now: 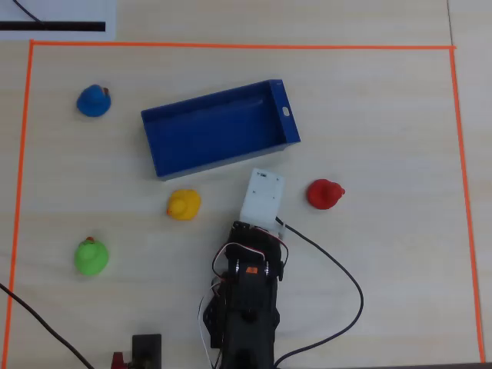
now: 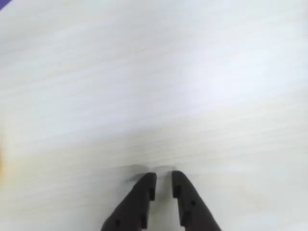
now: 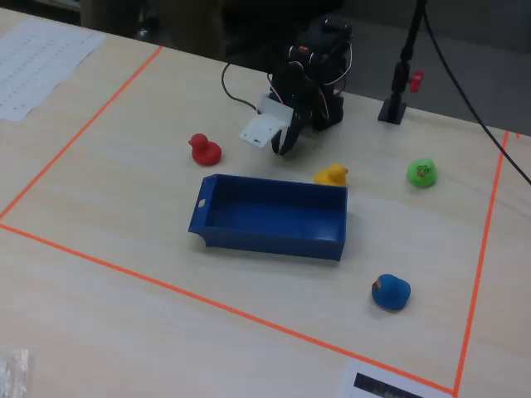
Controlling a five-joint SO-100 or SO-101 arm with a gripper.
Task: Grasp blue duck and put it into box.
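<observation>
Overhead view: the black two-finger gripper (image 2: pixel 163 185) hangs over bare pale wood near the arm's base, jaws nearly together w/ only a thin gap, holding nothing. The small rounded bright-blue rubber duck (image 1: pixel 94 101) sits at upper left, well apart from the arm, beyond the large dark-blue shallow plastic tray (image 1: pixel 219 131) that lies between them and is empty. A yellow rubber duck (image 1: pixel 184 204) is near the arm's left side, a red rubber duck (image 1: pixel 325 194) to its right, a green rubber duck (image 1: pixel 91 257) at lower left.

Risks, as judged from here: the reach to the blue duck is long & likely crosses the tray, so a low pass could clip a raised wall and shove the tray. Jaws this narrow won't straddle the duck; unless opened first they'd probably knock it away. Yellow duck, being closest, could get grabbed by mistake.
</observation>
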